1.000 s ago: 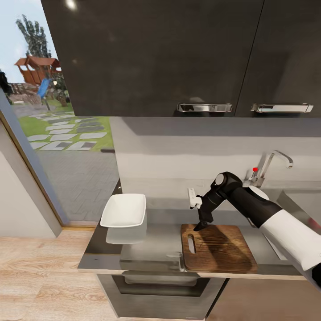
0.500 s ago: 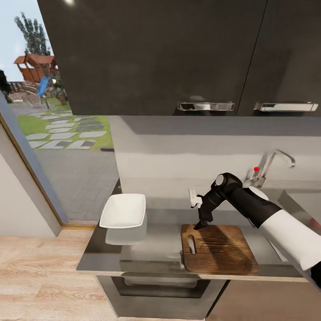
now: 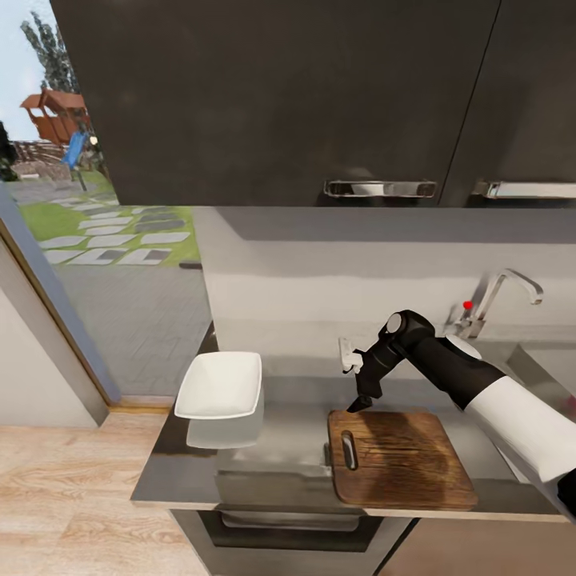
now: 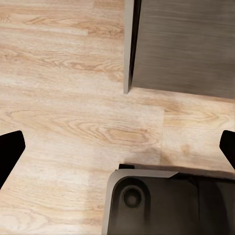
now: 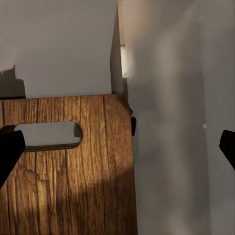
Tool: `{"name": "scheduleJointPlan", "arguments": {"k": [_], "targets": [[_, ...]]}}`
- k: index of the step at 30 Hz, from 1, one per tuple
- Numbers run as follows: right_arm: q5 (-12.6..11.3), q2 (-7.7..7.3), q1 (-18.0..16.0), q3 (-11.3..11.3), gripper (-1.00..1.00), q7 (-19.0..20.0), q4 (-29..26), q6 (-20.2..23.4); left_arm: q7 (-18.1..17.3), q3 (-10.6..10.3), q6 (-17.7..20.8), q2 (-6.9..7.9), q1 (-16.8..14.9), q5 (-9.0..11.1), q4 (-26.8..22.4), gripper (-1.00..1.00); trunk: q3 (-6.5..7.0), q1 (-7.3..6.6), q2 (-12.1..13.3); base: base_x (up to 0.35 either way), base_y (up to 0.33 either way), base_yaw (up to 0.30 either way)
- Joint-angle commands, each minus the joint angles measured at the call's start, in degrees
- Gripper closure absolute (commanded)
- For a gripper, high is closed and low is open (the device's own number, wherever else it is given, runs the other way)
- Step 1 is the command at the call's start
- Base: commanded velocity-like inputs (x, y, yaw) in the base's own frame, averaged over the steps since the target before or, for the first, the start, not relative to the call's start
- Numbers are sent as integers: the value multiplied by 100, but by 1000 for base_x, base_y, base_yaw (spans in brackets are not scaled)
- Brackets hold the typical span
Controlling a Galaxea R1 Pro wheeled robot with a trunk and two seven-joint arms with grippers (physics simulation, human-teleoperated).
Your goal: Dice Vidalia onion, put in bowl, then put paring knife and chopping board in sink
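Countertop [image 3: 288,436] holds chopping board [image 3: 404,458]; sink [image 3: 544,364] cut off at frame edge.

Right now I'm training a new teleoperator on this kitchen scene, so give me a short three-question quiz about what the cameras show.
1. True or false: the chopping board lies on the countertop with nothing on it.
2. Multiple choice: the bowl sits where? A) in the sink, B) on the countertop to the left of the board in the head view, C) on the board.
3. Fill the gap: the right end effector hovers over the board's ____ end, where the handle slot is cut.

Key: 1 true. 2 B. 3 slotted (left in the head view); the right wrist view shows its fingers spread wide over that corner, holding nothing.
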Motion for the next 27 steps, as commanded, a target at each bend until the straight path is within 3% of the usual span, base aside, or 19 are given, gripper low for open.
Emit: {"name": "scheduleJointPlan", "arguments": {"k": [1,27], "targets": [[10,-4,-7,13,-100,19,-9,60,2,-10,-7,2,1,42,-6,-100,-17,4,-12,12,1,0],[6,-5,-7,16,-100,19,208,60,2,-10,-7,2,1,41,28,-100,-170,4,-12,1,0,0]]}}
